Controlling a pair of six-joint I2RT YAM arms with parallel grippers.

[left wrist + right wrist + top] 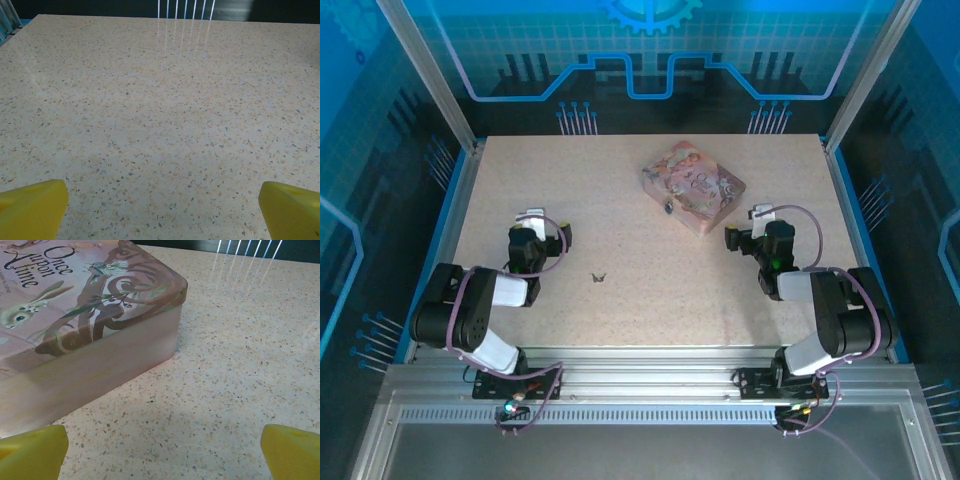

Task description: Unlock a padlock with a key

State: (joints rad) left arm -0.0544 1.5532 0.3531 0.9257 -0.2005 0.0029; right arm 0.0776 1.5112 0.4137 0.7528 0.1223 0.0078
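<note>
**Q:** What was laid out, biggest first?

**A:** A speckled beige stone-look desk (640, 310) filled the enclosure. Two black and white robot arms (480, 310) sat at its near edge, one on each side. Towards the far right lay a flat, pink illustrated box (698, 183) with rounded corners, turned at an angle. Its lid read "Once upon a time" and showed a rabbit.

**Q:** And the pincers?

**A:** The left pincer (162, 212) hovered over bare desk, its yellow fingertips wide apart and holding nothing. The right pincer (162, 452) was just as wide and just as empty, near the box's right corner.

**Q:** Where were the lock and key?

**A:** The tiny bluish-silver metal padlock (668, 206) sat against the box's near left side. The tiny dark metal key (599, 277), with its butterfly-shaped head, lay flat on the desk between the arms, nearer the left one and well apart from the padlock.
</note>
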